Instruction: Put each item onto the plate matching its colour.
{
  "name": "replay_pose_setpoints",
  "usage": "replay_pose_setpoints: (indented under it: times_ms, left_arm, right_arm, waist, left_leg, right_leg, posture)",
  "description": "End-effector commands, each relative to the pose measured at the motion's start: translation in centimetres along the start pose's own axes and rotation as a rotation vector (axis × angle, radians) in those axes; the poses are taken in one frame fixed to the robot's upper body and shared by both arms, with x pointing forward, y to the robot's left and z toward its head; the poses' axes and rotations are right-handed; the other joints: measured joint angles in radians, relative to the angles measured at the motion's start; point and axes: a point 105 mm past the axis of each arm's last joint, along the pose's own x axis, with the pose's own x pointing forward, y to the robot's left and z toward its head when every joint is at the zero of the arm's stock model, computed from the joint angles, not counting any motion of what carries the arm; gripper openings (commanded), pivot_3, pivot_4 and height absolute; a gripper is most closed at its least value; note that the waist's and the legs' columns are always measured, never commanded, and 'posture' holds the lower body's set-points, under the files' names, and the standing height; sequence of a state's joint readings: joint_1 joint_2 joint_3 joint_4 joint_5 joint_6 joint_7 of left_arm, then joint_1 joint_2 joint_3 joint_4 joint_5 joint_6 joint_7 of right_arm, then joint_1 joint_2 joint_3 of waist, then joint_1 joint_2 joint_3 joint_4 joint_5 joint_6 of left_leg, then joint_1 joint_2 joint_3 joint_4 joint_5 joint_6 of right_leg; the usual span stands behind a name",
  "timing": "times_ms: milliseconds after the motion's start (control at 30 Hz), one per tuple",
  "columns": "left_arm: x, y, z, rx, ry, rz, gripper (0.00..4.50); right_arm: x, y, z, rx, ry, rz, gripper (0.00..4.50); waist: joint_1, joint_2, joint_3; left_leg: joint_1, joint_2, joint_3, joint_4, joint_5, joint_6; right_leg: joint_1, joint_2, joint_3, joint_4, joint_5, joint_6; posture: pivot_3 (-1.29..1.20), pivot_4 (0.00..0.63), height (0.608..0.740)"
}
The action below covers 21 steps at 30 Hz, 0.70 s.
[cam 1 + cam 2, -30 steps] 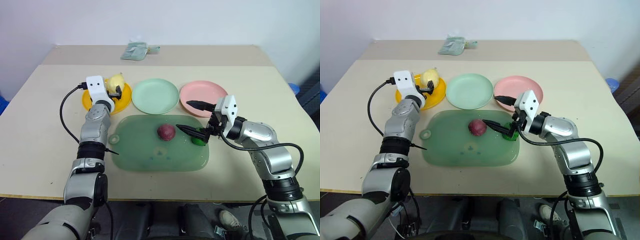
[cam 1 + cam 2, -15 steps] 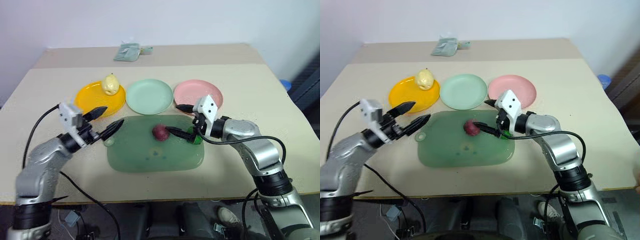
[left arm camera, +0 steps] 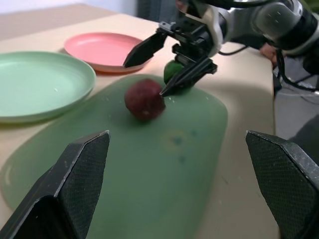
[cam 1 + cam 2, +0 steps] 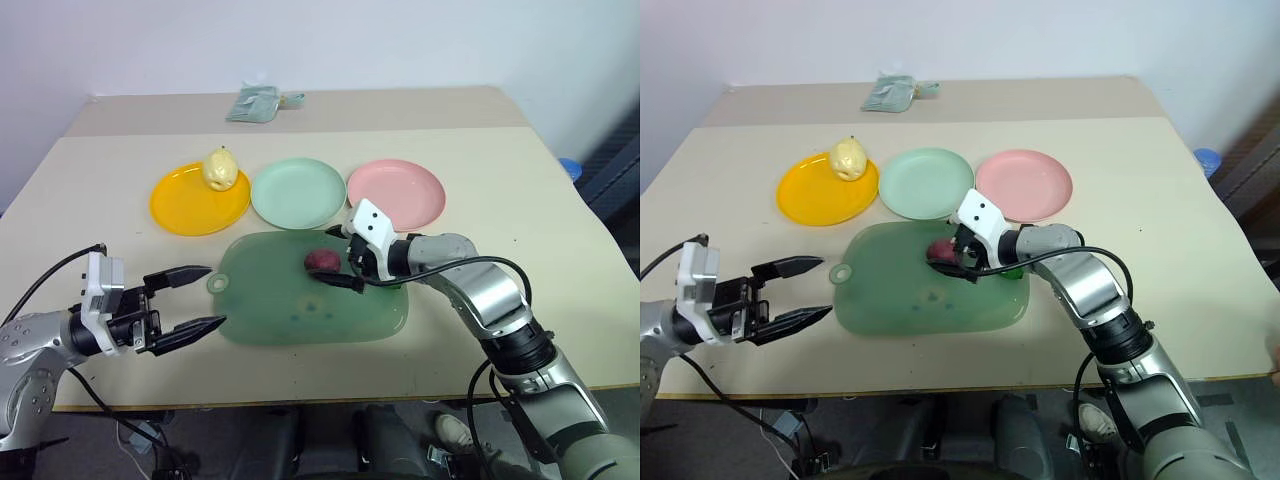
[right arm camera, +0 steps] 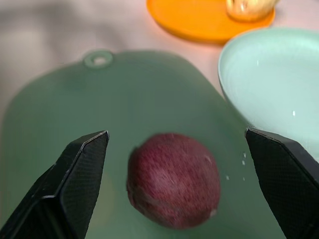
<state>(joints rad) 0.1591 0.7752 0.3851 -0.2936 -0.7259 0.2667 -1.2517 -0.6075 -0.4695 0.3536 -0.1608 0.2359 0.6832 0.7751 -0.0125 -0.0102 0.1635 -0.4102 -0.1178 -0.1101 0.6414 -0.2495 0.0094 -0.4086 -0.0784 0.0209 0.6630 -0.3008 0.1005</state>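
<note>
Right wrist view: spread fingers flanking red-purple ball on cutting board, green plate beside.

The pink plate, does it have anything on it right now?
No, the pink plate is bare, and the dark red ball lies on the green cutting board.

dark red-purple ball, translucent green cutting board.
</note>
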Motion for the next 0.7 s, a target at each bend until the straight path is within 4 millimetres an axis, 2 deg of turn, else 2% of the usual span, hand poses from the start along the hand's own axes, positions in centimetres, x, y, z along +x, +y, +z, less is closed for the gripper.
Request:
replay_pose_setpoints:
  times_ms: [33, 167, 233, 300, 500, 567, 667, 700]
  left_arm:
    - [-0.4, -0.6, 0.7, 0.093, 0.006, -0.002, 4.43]
    - [-0.4, -1.0, 0.6, 0.106, 0.003, 0.017, 4.43]
    - [-0.4, -1.1, 0.6, 0.104, 0.001, 0.028, 4.5]
    - [-0.5, -1.3, 0.5, 0.099, -0.002, 0.043, 4.5]
    - [-0.1, -1.2, 0.8, 0.089, -0.025, 0.077, 4.5]
    - [0.4, -0.9, 1.2, 0.087, -0.041, 0.091, 4.5]
    - [1.0, -0.4, 1.6, 0.082, -0.066, 0.114, 4.5]
    - [1.4, -0.3, 1.7, 0.082, -0.077, 0.118, 4.5]
  right_arm:
    - [0.6, 0.1, 0.1, -0.044, 0.021, 0.013, 4.5]
    - [1.2, 0.1, -0.7, -0.064, 0.067, 0.028, 4.5]
    - [1.2, -0.1, -0.7, -0.072, 0.07, 0.029, 3.94]
    - [1.1, -0.1, -0.1, -0.081, 0.048, 0.027, 3.17]
    - [-0.5, -1.1, 3.1, -0.032, -0.06, 0.003, 3.17]
    - [-1.6, -2.4, 4.6, 0.009, -0.124, -0.042, 3.17]
    - [-3.1, -5.8, 6.2, 0.056, -0.195, -0.176, 3.17]
    - [-3.8, -7.8, 6.3, 0.058, -0.211, -0.252, 3.17]
  waist:
    - [0.0, 0.0, 0.0]
    - [0.0, 0.0, 0.0]
    - [0.001, 0.0, 0.0]
    - [0.0, 0.0, 0.0]
    - [0.002, 0.0, 0.0]
    - [0.003, 0.0, 0.0]
    - [0.001, 0.001, 0.0]
    - [0.001, 0.001, 0.0]
  left_leg:
    - [0.0, 0.0, 0.0, 0.0, 0.0, 0.0]
    - [0.0, 0.0, 0.0, 0.0, 0.0, 0.0]
    - [0.0, 0.0, 0.0, 0.0, 0.0, 0.0]
    - [0.0, 0.0, 0.0, 0.0, 0.0, 0.0]
    - [0.0, 0.0, 0.0, 0.0, 0.0, 0.001]
    - [0.0, 0.0, 0.0, 0.0, -0.001, 0.001]
    - [0.0, 0.0, 0.0, 0.0, -0.001, 0.001]
    - [0.0, 0.0, 0.0, 0.0, -0.001, 0.001]
  right_leg:
    - [0.0, 0.0, 0.0, 0.0, 0.0, 0.0]
    - [0.0, 0.0, 0.0, 0.0, 0.0, 0.0]
    - [0.0, 0.0, 0.0, 0.0, 0.0, 0.0]
    - [0.0, 0.0, 0.0, 0.0, 0.0, 0.0]
    - [0.0, 0.0, 0.0, 0.0, 0.0, 0.0]
    - [0.0, 0.0, 0.0, 0.0, 0.0, 0.0]
    - [0.0, 0.0, 0.0, 0.0, 0.0, 0.0]
    - [0.0, 0.0, 0.0, 0.0, 0.0, 0.0]
  posture:
    - [0.0, 0.15, 0.74]
    - [0.0, 0.15, 0.74]
    - [0.0, 0.15, 0.74]
    - [0.0, 0.15, 0.74]
    - [0.0, 0.15, 0.74]
    - [0.0, 0.15, 0.74]
    - [0.0, 0.15, 0.74]
    - [0.0, 0.15, 0.74]
